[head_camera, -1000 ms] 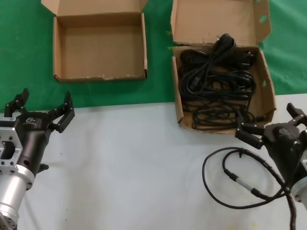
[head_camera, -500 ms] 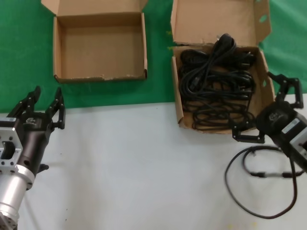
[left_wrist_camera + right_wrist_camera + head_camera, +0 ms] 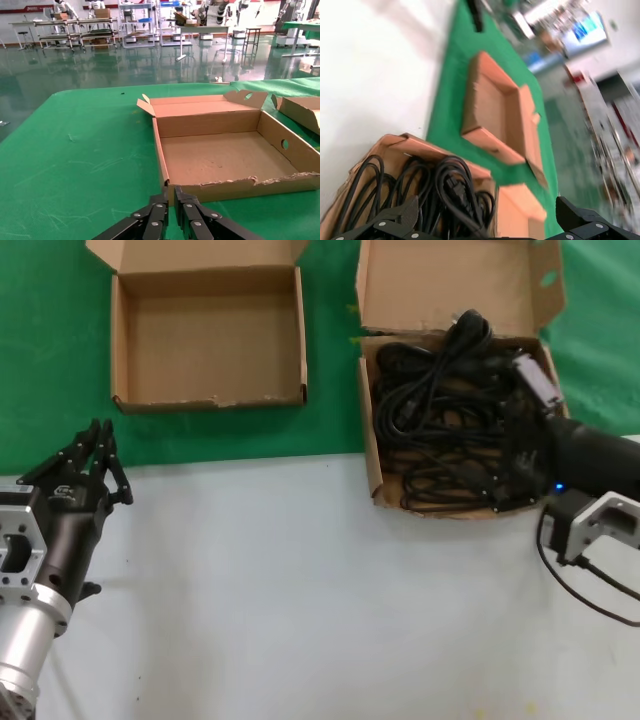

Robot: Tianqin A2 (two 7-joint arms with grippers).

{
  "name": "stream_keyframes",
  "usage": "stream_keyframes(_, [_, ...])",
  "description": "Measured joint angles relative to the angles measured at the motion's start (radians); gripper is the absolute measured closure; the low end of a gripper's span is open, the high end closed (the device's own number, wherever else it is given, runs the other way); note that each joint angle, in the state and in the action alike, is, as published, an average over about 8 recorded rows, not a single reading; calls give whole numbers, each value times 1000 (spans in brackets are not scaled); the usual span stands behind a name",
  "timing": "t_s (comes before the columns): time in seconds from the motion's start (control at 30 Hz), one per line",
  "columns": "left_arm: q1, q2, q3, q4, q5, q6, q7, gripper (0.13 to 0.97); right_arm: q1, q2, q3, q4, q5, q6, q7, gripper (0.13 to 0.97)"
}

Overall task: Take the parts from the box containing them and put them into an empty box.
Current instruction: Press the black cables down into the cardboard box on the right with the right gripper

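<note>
In the head view, your right tool (image 3: 515,455) hung over the larger box (image 3: 553,430) of parts (image 3: 445,415), tangled black rubber cords; you should pinch one bundle only. The left wrist view showed your left tool (image 3: 171,214) closed narrow, near the empty box (image 3: 160,150), rough-edged cardboard. In the right wrist view, the right tool's fingers (image 3: 395,220) stood wide.

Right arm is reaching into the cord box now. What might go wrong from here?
1. The cords lie tangled together, so the open right gripper may lift several at once or drag a loop.
2. The arm sits over the near wall of the full box, which it may push or tip.
3. The empty box is across the table, near the shut left gripper, so a dangling plug may snag.
</note>
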Motion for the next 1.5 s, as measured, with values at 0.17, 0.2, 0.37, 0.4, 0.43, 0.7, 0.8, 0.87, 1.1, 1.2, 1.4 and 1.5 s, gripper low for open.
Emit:
stream_keyframes(0.17, [0,0,0,0,0,0,0,906,99,0,-61,-58,-29,-54,-90,129])
stream_keyframes(0.2, [0,0,0,0,0,0,0,915,116,1,-73,-67,-38,-61,-97,129])
stream_keyframes(0.37, [0,0,0,0,0,0,0,943,195,3,-128,-104,-91,-82,-104,129])
stream_keyframes(0.4, [0,0,0,0,0,0,0,944,210,3,-139,-112,-102,-85,-101,129])
stream_keyframes(0.43, [0,0,0,0,0,0,0,945,225,2,-150,-120,-113,-88,-99,129])
stream_keyframes(0.7, [0,0,0,0,0,0,0,952,318,-15,-221,-190,-183,-101,-81,129])
stream_keyframes(0.8, [0,0,0,0,0,0,0,952,343,-26,-238,-217,-201,-95,-84,129])
stream_keyframes(0.87, [0,0,0,0,0,0,0,952,356,-32,-247,-233,-210,-88,-88,131])
stream_keyframes(1.1, [0,0,0,0,0,0,0,952,381,-51,-263,-264,-222,-61,-91,147])
stream_keyframes(1.2, [0,0,0,0,0,0,0,952,389,-58,-266,-277,-220,-56,-91,147])
stream_keyframes(1.4, [0,0,0,0,0,0,0,952,402,-69,-275,-301,-215,-52,-101,198])
stream_keyframes(1.5, [0,0,0,0,0,0,0,952,406,-75,-280,-310,-213,-50,-110,229])
